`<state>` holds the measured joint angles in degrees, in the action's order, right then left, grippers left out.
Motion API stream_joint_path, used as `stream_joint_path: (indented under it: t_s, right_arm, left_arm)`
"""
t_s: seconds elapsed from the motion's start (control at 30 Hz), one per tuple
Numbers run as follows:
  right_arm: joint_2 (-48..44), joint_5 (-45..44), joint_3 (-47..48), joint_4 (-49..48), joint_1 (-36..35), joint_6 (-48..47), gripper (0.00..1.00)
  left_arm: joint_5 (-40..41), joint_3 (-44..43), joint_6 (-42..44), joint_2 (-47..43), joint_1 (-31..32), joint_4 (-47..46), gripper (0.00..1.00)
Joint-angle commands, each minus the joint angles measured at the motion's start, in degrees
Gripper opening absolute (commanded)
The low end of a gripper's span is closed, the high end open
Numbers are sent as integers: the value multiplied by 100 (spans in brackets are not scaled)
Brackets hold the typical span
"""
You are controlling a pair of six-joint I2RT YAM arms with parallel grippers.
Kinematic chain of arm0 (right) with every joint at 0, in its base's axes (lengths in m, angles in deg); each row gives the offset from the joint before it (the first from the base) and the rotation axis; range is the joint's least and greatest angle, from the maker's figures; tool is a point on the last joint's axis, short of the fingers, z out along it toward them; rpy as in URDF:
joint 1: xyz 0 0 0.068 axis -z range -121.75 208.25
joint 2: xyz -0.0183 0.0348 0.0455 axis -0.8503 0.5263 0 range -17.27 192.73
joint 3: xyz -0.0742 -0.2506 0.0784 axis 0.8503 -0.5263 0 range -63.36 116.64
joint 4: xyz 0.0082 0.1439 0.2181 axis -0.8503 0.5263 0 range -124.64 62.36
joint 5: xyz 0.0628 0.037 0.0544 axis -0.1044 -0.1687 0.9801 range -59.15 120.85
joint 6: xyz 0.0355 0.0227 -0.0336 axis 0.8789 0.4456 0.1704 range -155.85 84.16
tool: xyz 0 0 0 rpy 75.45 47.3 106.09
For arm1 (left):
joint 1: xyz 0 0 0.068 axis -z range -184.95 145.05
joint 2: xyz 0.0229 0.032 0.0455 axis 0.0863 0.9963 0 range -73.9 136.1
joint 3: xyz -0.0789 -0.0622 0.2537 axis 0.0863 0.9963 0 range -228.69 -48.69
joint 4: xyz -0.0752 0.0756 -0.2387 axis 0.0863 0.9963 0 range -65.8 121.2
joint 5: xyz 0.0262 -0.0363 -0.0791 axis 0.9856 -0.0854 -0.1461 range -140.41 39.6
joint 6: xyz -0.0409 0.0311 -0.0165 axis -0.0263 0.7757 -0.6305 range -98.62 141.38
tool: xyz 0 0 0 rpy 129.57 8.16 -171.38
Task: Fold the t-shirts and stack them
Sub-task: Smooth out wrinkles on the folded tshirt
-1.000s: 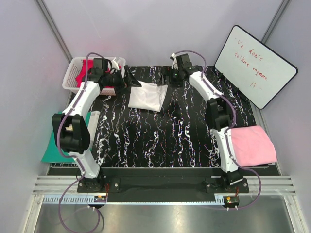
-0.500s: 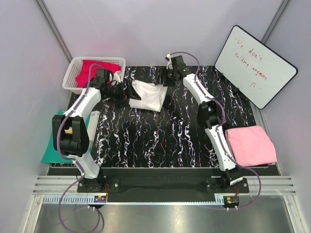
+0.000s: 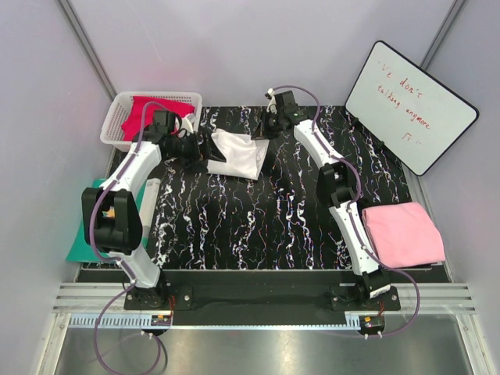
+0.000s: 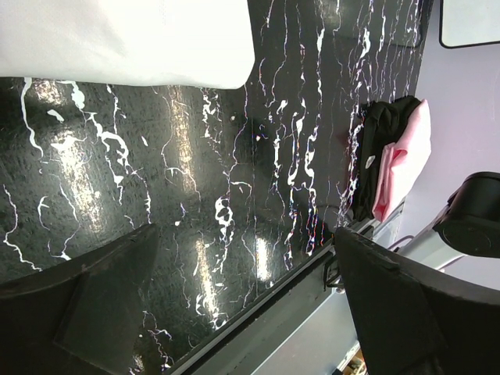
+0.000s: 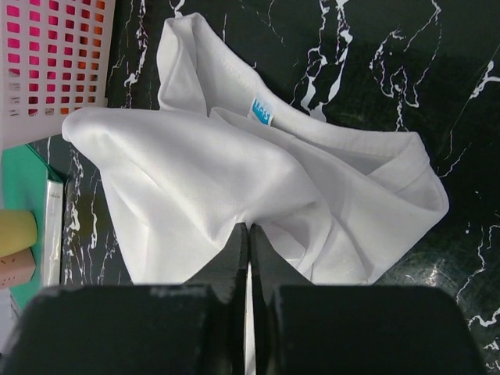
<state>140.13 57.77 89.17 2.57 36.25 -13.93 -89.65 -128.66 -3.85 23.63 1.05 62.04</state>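
Meeting grey walls (image 3: 234, 47), marbled tabletop (image 3: 258, 226) bears white t-shirt (image 5: 234, 180) pinched by right fingers (image 5: 231, 262); left fingers (image 4: 86, 312) released.

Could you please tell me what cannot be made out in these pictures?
Red t-shirt: top view, partly hidden by basket wall and left arm.
White t-shirt: right wrist view, right claw covers its pinched fold.
Pink t-shirt: left wrist view, partly behind the right arm.
Whiteboard writing: top view, too small.
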Motion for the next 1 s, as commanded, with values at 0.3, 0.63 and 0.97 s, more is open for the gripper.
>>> stream_joint_path:
  t_s: [0.3, 0.63, 0.97]
  right_arm:
    - [-1307, -336, -935, -513, 117, -47, 0]
    - [-1212, -582, -891, -601, 468, 278, 0]
    - [-931, -1241, -1260, -426, 618, 788, 16]
  left_arm:
    - [145, 341, 185, -472, -20, 47, 99]
    - [163, 411, 221, -455, -11, 56, 99]
    - [163, 385, 326, -507, -11, 206, 99]
